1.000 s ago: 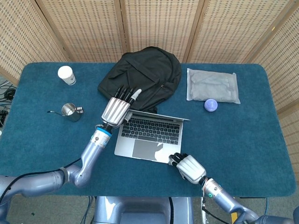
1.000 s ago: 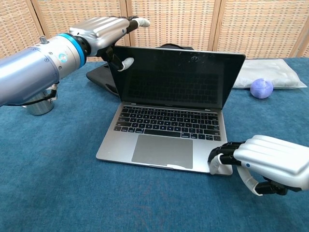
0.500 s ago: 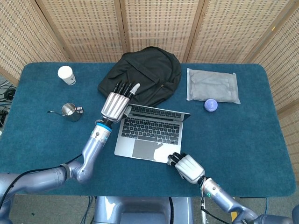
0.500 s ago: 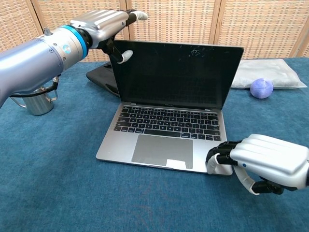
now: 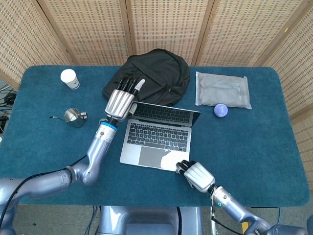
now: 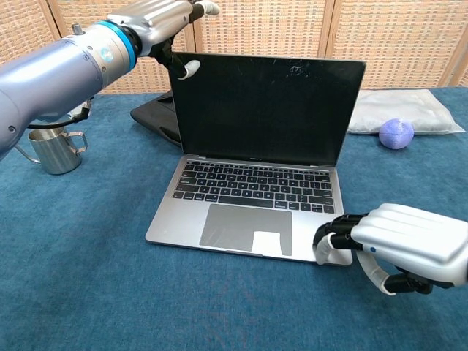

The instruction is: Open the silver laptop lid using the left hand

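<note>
Left hand (image 6: 157,18): fingers stretched over the top left corner of the laptop lid (image 6: 267,106), thumb hooked on the screen side, pushing that corner back. Right hand (image 6: 398,245): fingers curled down, tips pressing the front right corner of the laptop base (image 5: 156,144). Silver laptop sits mid-table on the blue cloth (image 5: 264,142), lid raised to roughly upright, screen dark. Black backpack (image 5: 151,76) directly behind it. Steel cup (image 6: 51,146) off to the left; purple ball (image 6: 396,133) and grey pouch (image 5: 222,89) to the right.
</note>
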`<state>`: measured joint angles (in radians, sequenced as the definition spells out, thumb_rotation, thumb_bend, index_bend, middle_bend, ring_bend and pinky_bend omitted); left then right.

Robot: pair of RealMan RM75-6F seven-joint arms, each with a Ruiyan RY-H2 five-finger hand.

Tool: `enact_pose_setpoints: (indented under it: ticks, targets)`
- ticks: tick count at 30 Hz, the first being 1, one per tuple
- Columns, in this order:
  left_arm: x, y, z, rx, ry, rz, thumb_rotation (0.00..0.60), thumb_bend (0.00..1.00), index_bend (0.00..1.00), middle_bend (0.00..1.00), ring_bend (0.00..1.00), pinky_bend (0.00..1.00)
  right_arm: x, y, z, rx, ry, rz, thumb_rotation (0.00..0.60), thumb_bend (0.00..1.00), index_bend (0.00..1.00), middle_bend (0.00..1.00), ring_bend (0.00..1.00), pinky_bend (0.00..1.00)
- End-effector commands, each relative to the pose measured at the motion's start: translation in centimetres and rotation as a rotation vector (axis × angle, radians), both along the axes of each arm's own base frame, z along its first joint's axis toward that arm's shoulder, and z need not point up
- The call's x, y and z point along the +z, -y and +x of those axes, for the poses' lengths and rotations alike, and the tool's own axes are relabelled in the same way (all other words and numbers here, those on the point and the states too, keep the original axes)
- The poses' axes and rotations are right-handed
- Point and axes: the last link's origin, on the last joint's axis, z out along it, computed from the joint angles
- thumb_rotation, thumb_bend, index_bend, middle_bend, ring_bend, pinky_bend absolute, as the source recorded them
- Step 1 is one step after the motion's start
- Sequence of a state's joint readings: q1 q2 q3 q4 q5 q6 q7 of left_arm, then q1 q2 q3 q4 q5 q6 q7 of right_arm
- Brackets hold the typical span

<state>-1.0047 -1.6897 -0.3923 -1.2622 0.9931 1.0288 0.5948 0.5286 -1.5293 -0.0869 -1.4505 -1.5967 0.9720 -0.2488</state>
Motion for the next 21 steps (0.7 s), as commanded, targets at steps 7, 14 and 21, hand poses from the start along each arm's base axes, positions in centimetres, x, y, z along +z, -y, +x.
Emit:
enact_pose_setpoints:
  ticks: [7, 14, 21]
  targets:
    - [0.9, -1.5, 0.4, 0.023, 0.016, 0.034, 0.6, 0.49, 0.0, 0.0, 0.0, 0.0, 0.5, 0.6, -0.2, -0.016, 0.016, -0.014, 0.6, 1.0, 0.29, 0.27, 0.19, 0.34]
    - [1.1, -2.1, -0.1, 0.054, 0.014, 0.044, 0.6, 0.49, 0.0, 0.0, 0.0, 0.0, 0.7, 0.7, -0.2, -0.012, 0.011, -0.012, 0.6, 1.0, 0.29, 0.27, 0.19, 0.34]
    - [1.2, -2.4, -0.7, 0.071, 0.003, 0.052, 0.6, 0.49, 0.0, 0.0, 0.0, 0.0, 0.8, 0.8, -0.4, -0.016, 0.0, -0.014, 0.6, 1.0, 0.29, 0.27, 0.19, 0.34]
